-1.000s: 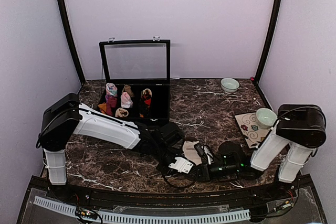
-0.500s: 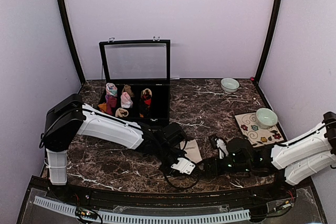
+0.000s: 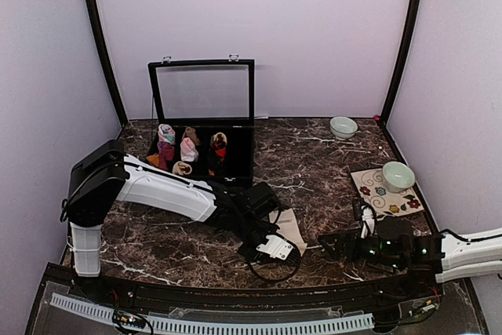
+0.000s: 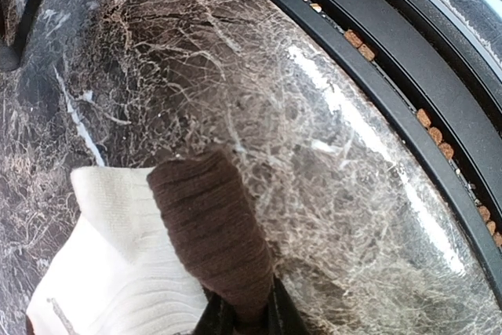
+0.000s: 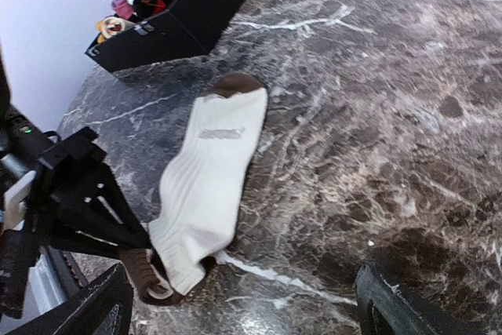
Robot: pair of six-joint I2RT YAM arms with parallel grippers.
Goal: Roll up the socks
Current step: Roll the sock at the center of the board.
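Roll barely begun: left claw clenched on brown cuff of cream sock; right claw spread wide, empty, well apart; next, prob. curl cuff over w/ sock flat on tabletop.

cream sock cut by bottom edge, boxed bundles too small

**Open marble in the middle, obstacles round the edges**

The dark marble tabletop offers free passage across its centre and rear middle. At rear left, a black compartment box with a raised glass lid stands in the way. The white left arm slants from the near left to the cream sock with brown toe and cuff, which lies flat near the front. A pale green bowl sits at the back. A flowered mat bearing a second bowl crowds the right edge, behind the low right arm.
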